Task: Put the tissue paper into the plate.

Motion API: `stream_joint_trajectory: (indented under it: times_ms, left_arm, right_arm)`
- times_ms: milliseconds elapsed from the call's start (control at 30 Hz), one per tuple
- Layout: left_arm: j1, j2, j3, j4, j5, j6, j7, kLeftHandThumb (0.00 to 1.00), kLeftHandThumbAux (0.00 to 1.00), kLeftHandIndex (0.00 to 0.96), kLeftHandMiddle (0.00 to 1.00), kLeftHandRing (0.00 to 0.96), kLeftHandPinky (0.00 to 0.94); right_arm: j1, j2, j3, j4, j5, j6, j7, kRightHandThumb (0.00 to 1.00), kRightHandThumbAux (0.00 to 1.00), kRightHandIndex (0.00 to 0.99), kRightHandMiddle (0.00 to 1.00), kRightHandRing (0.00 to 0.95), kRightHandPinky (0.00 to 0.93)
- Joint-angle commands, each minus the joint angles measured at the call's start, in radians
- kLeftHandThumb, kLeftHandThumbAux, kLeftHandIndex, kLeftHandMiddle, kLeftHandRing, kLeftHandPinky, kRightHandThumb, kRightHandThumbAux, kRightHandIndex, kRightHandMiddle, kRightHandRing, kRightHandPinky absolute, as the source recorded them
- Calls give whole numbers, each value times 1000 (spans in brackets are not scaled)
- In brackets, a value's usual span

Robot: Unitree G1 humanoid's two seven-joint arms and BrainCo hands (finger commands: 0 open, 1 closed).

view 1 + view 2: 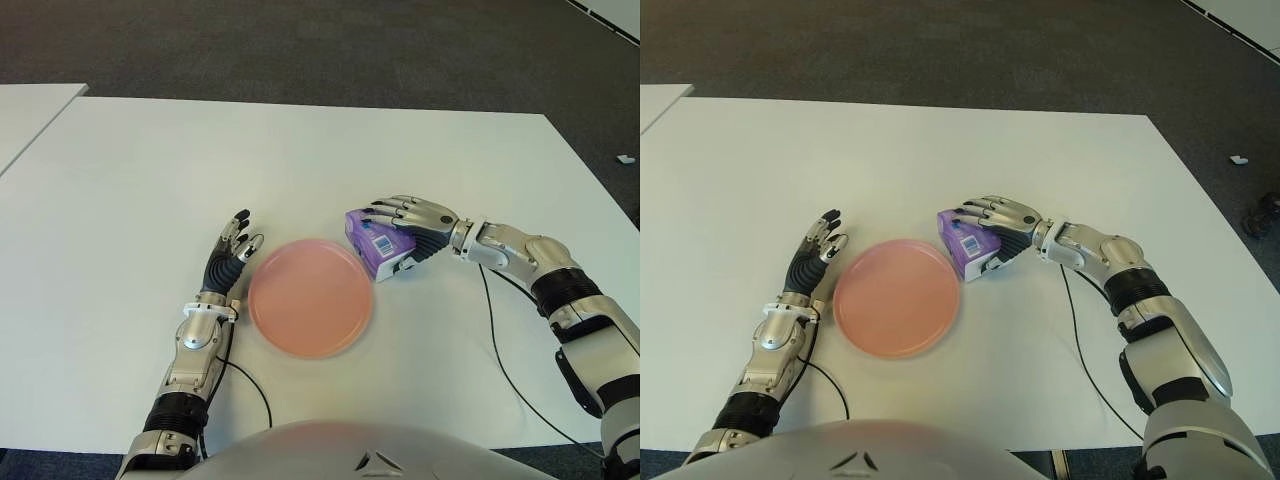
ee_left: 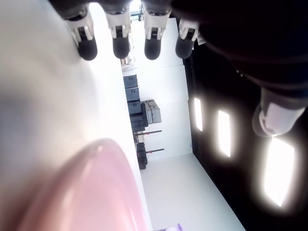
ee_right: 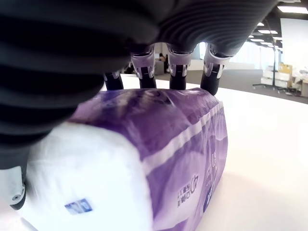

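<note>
Two hands flank the pink plate (image 1: 310,297) on the white table (image 1: 300,160). From the head camera, the right hand (image 1: 408,228) sits over the purple tissue pack (image 1: 375,244), which stands on the table just right of the plate, touching or nearly touching its rim. The left hand (image 1: 230,254) shows just left of the plate, fingers straight and spread, holding nothing.

Left wrist view: four dark fingertips (image 2: 120,47) extend flat above the table, the plate's rim blurred close by.

Right wrist view: four fingers (image 3: 179,71) curl over the pack's top edge, palm pressed behind it, the pack's base down on the table.
</note>
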Motion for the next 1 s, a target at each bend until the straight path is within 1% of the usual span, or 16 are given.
stream_joint_trajectory:
  times_ms: [33, 333, 400, 500, 700, 767, 1000]
  left_arm:
    - [58, 3, -5, 46, -5, 44, -23, 0, 402, 0, 0, 0, 0]
    - [62, -1, -4, 41, -6, 46, -17, 0, 404, 0, 0, 0, 0]
    - [64, 1, -6, 39, 3, 47, -10, 0, 405, 0, 0, 0, 0]
    - [68, 2, -10, 33, 15, 60, -2, 0, 406, 0, 0, 0, 0]
    - [65, 1, -3, 41, 11, 75, -6, 0, 407, 0, 0, 0, 0]
    - [65, -3, 1, 43, 6, 76, -5, 0, 408, 0, 0, 0, 0]
    - [70, -6, 2, 42, 8, 63, -3, 0, 421, 0, 0, 0, 0]
  right_arm:
    - [28, 9, 28, 1, -18, 6, 29, 211, 528, 5, 0, 0, 0]
    - [58, 13, 45, 3, -23, 11, 31, 160, 530, 13, 0, 0, 0]
    - [79, 20, 60, 16, -42, 24, 8, 150, 529, 13, 0, 0, 0]
    - [99, 38, 97, 72, -86, 49, -61, 143, 529, 14, 0, 0, 0]
    - [90, 60, 157, 168, -128, 77, -166, 146, 537, 19, 0, 0, 0]
    - [82, 75, 176, 211, -133, 88, -195, 145, 538, 20, 0, 0, 0]
    - [60, 92, 209, 270, -112, 91, -227, 146, 529, 17, 0, 0, 0]
